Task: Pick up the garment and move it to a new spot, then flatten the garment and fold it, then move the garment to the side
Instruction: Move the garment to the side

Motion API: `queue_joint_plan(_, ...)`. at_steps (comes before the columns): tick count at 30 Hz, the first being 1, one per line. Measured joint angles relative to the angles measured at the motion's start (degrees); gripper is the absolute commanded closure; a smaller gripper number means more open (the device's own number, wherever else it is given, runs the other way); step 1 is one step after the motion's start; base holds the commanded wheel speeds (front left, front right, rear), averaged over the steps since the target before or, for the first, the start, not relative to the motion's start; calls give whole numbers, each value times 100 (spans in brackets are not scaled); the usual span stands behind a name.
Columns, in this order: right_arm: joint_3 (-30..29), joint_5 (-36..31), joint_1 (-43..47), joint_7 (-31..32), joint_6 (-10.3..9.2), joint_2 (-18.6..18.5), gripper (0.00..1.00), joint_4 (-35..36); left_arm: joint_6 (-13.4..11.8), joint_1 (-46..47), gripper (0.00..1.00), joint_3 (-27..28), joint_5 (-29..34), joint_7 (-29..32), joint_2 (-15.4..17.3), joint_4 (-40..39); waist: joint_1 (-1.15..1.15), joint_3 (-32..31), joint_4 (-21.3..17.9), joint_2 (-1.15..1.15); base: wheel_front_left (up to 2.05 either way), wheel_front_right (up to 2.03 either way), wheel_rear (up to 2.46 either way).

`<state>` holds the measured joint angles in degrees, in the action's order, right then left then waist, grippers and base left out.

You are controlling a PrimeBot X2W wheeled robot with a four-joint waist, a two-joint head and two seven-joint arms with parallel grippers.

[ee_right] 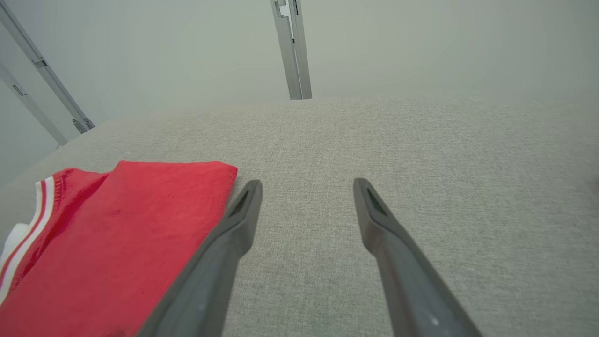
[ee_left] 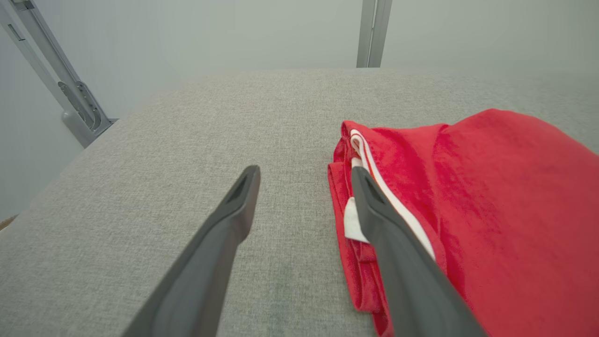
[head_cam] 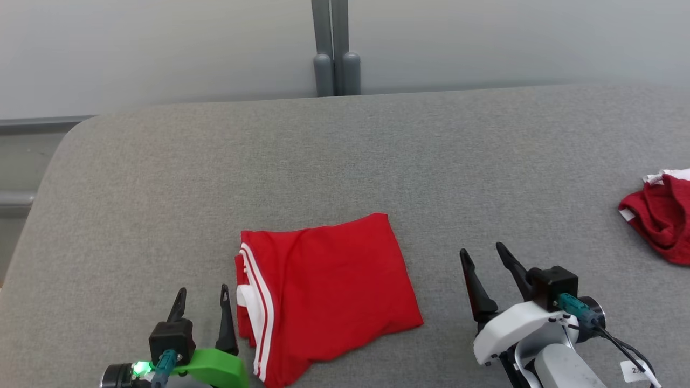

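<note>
We see the garment (head_cam: pixel 329 291), red with white stripes along one edge, lying folded into a rough rectangle on the grey surface (head_cam: pixel 377 161), near the front and a little left of the middle. Its striped edge and a white label face left.

The left tool (head_cam: pixel 204 289) stands just beside that striped edge, at the garment's near left corner. Its fingers are spread wide with nothing between them. In the left wrist view the left tool (ee_left: pixel 305 169) has bare surface between its fingers. Its right finger (ee_left: pixel 398 262) crosses in front of the white stripe and label, and we cannot tell whether it touches the garment or hangs above it.

The right tool (head_cam: pixel 481 249) is to the garment's right, apart from it, with a strip of bare surface between them. Its fingers are also spread wide and hold nothing. In the right wrist view the right tool (ee_right: pixel 307 182) points over bare surface. The garment (ee_right: pixel 121 243) lies to the left of its left finger, whose tip is close to the garment's far right corner.

A second red piece (head_cam: pixel 660 221), crumpled and showing a bit of white, lies well apart at the right of the head view. A grey post (head_cam: pixel 336 48) rises behind the surface.
</note>
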<state>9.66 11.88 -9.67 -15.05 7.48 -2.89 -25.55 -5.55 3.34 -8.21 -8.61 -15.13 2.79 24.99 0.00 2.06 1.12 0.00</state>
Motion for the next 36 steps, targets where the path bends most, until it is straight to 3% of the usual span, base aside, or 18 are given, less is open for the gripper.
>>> queue_joint_plan(18,678,19,-705,0,1,8,0,-1543,-29,153,0,-82,-119,0,4,-59,0,419,1213,0,0,0,0)
queue_joint_plan(19,714,31,-775,0,1,8,28,-1653,-33,152,0,-77,-119,0,4,-67,0,451,1240,0,0,0,0)
queue_joint_plan(20,742,65,-832,0,1,8,70,-1717,-33,152,0,-76,-119,0,4,-71,0,476,1254,0,0,0,0)
queue_joint_plan(21,773,94,-900,0,1,8,100,-1779,-33,152,0,-73,-119,0,4,-73,0,505,1261,0,0,0,0)
queue_joint_plan(28,679,102,-1085,0,8,22,100,-1761,-22,146,0,-51,-97,0,3,-60,0,561,1018,0,0,0,0)
queue_joint_plan(36,457,93,-1044,0,7,16,100,-1545,8,203,0,-120,-76,0,3,-42,0,505,270,0,0,0,0)
